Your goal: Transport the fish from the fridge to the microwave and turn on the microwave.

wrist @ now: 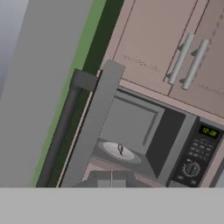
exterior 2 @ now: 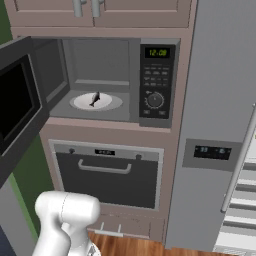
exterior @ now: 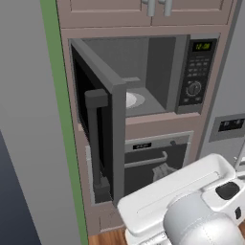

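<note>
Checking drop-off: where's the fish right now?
The fish lies on the white plate inside the open microwave, left of its control panel and above the oven in the right base view.

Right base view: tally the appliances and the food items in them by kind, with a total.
Microwave, door open: 1
Oven: 1
Fridge: 1
Fish, on the white plate inside the microwave: 1
Total: 4

Fridge cut off at right edge, fish tiny
</note>
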Motion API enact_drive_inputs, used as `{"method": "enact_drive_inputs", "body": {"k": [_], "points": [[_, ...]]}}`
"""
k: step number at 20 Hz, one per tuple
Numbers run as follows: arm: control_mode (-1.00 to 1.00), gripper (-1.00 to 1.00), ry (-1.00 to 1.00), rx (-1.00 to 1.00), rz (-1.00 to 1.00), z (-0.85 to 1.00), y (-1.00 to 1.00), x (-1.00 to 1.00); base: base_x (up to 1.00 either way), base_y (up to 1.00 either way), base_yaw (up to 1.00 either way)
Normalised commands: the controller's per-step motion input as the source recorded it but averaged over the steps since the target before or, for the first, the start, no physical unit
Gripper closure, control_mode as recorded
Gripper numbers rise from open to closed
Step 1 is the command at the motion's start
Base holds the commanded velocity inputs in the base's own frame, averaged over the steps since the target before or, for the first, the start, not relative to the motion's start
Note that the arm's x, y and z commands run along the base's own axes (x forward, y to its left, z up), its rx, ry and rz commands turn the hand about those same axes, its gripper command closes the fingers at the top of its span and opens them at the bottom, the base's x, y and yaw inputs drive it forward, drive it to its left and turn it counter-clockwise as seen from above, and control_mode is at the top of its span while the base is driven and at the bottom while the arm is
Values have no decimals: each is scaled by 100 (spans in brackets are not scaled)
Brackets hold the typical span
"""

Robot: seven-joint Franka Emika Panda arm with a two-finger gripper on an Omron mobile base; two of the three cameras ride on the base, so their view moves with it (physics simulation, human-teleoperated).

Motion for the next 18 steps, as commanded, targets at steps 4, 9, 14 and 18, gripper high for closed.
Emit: {"method": "enact_drive_inputs", "body": {"k": [4, 9, 14, 18], "points": [[-100, 100, -8, -4, -2, -21, 17, 0, 0, 0, 0], [-100, 100, -5, -3, -4, -20, 15, 5, 0, 0, 0], [-100, 100, -3, -2, -6, -21, 13, 25, 0, 0, 0], [-100, 100, 0, -2, -9, -22, 18, 46, 0, 0, 0]]}}
